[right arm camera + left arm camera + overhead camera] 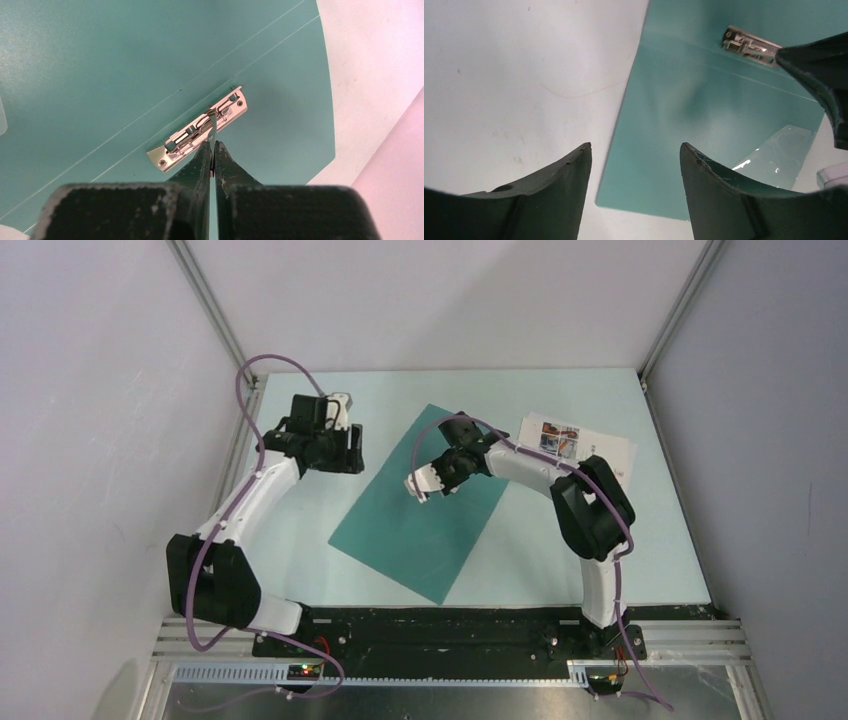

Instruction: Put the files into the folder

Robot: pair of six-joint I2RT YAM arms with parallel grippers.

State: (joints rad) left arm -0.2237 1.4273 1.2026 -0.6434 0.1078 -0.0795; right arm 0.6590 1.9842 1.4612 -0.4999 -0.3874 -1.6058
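- Two grippers in view; we log each against the folder [400,530], which lies flat on the table [660,540], inner face up.
- Right gripper [214,145]: fingers pressed together with almost no gap. We see the thin raised tab of the clip [185,140] pinched at their tips.
- The clip sits directly under and just ahead of the right fingertips, along the folder's crease. Teal sheet spreads out to both sides of that gripper.
- Left gripper [635,147]: fingers wide apart, nothing between them. They do not touch the surface below.
- Below the left gripper runs the folder's edge: bare table under one finger, teal under the other.
- From the left wrist, the clip lies ahead and to the right, with a dark right-gripper finger touching its end.
- Files [600,452]: on the table behind the right arm, beyond the folder's edge, well apart from both grippers. Colour photos show on the top sheet.
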